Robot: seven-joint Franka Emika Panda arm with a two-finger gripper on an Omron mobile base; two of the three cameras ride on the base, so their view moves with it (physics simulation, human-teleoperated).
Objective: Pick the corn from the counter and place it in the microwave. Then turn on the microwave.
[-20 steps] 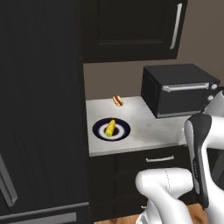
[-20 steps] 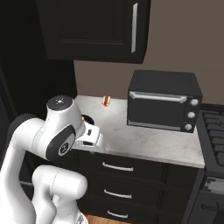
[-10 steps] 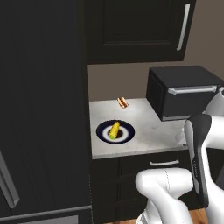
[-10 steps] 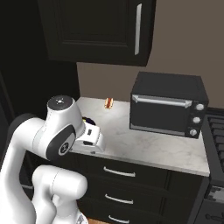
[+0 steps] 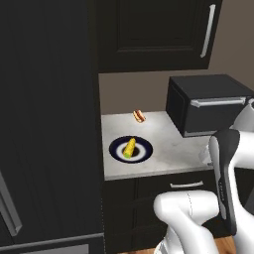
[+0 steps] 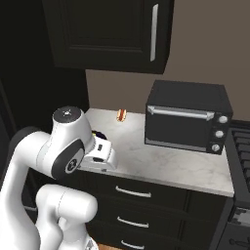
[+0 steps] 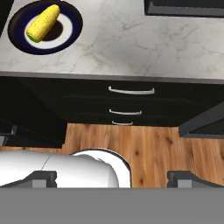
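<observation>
The corn (image 5: 130,147) is lying on a dark blue plate (image 5: 119,153) with a pale ring, near the front edge of the table (image 5: 163,149), well to the left of the black boxy oven (image 5: 208,104). In the hand view the corn (image 7: 42,22) is sitting toward the plate's (image 7: 70,33) upper left, lying aslant. The end effector (image 7: 112,177) is hanging well back from the plate, over the wooden floor (image 7: 153,148) in front of the drawers (image 7: 131,91), with its two dark fingertips (image 7: 41,177) standing wide apart and nothing between them.

The step in hand looks like the approach to the pick. To do it well, the end effector is probably needing to travel up over the table edge to the plate, then turn so its fingers straddle the cob across its narrow width, not along its length. Coming down centred on the cob should keep the fingertips off the plate's raised rim.

The cob is a small tapered cylinder, bright yellow and bumpy, with green at one end; being round, it is likely to roll if nudged on one side. The plate is shallow and glossy. The table is pale marbled stone, smooth, over black drawers with thin silver handles. A small hot dog (image 5: 140,116) is lying behind the plate, near the wall.
</observation>
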